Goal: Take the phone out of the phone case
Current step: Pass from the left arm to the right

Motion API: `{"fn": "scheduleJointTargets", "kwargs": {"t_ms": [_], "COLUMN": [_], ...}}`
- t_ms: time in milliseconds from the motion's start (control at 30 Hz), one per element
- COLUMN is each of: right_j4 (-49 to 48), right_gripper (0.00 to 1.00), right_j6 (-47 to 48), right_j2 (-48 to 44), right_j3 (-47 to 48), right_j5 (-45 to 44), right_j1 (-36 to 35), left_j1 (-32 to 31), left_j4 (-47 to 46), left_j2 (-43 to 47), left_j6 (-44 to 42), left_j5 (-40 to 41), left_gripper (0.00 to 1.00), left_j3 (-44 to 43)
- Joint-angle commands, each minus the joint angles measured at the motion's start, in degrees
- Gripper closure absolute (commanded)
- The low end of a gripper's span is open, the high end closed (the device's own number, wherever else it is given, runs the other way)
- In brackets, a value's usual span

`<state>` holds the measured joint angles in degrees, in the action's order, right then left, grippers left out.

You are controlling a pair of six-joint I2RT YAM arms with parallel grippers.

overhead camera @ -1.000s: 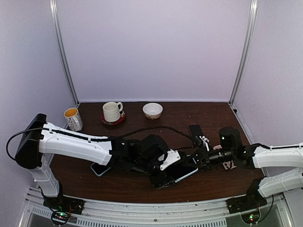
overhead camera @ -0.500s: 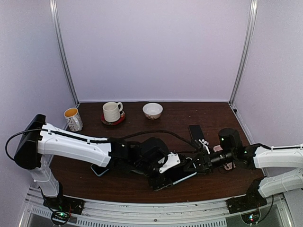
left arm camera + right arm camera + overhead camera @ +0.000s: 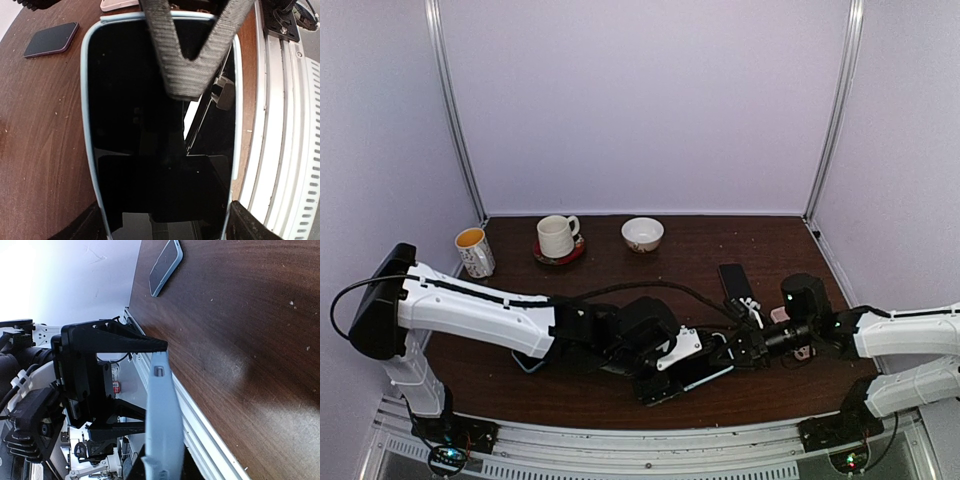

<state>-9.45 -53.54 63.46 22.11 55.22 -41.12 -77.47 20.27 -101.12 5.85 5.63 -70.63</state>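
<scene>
The phone (image 3: 145, 150), black screen up, sits in a light blue phone case (image 3: 84, 125) and hangs just above the table's near edge (image 3: 698, 374). My left gripper (image 3: 165, 227) clamps the case across its width, one dark finger on each long side. My right gripper (image 3: 733, 352) comes in from the right and is shut on the far end. One of its grey fingers (image 3: 190, 55) lies across the screen. In the right wrist view the case (image 3: 162, 410) shows edge-on, pinched between my right gripper's (image 3: 162, 467) fingers.
A second cased phone (image 3: 530, 358) lies on the table by the left arm. A black phone (image 3: 734, 279) lies behind the right gripper. Two mugs (image 3: 475, 251) (image 3: 557, 236) and a bowl (image 3: 642, 234) stand at the back. The metal rail (image 3: 280, 150) runs close along the phone.
My right gripper has closed down on the end of the cased phone. Both arms and the phone have shifted slightly toward the table's near edge.
</scene>
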Motion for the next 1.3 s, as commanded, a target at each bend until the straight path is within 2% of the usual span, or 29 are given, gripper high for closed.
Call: {"fn": "scheduleJointTargets", "kwargs": {"t_ms": [0, 100, 200, 400, 433, 467, 733, 1067, 1267], "right_j4": [-6.38, -6.26, -5.49, 0.36, 3.19, 5.66, 14.51, 22.7, 23.2], "right_gripper": [0.9, 0.97, 1.0, 1.0, 1.0, 1.0, 1.0, 1.0, 1.0], "right_j6": [-1.44, -1.17, -0.38, 4.23, 6.15, 7.67, 14.37, 25.3, 28.18], "right_j2": [-0.18, -0.25, -0.44, -1.12, -1.14, -1.18, -2.79, -5.08, -4.85], "right_j3": [-0.57, -0.65, -0.46, 1.85, 2.92, 3.85, 9.84, 18.18, 21.2], "right_j5": [3.88, 4.33, 4.17, 1.3, -0.02, -0.94, -8.46, -24.34, -38.18], "right_j1": [-0.36, -0.44, -0.45, -0.54, -0.51, -0.53, -1.92, -3.01, -3.08], "left_j1": [0.3, 0.25, 0.27, 0.15, 0.13, 0.06, -0.05, -0.12, -0.13], "left_j4": [-1.36, -1.42, -1.31, -1.61, -1.57, -1.62, -1.12, -1.77, -3.34], "left_j2": [1.63, 1.71, 1.87, 3.93, 4.36, 4.82, 9.46, 17.25, 20.17], "left_j6": [0.34, 0.71, 1.21, 2.24, 2.33, 2.42, 3.6, 3.73, 2.68], "left_j5": [3.92, 4.43, 4.96, 6.93, 7.51, 8.44, 15.37, 22.33, 25.58], "left_gripper": [0.68, 0.66, 0.57, 0.22, 0.07, 0.03, 0.02, 0.02, 0.03], "left_j3": [-1.54, -1.61, -1.65, 0.18, 0.49, 0.87, 3.36, 6.92, 10.59]}}
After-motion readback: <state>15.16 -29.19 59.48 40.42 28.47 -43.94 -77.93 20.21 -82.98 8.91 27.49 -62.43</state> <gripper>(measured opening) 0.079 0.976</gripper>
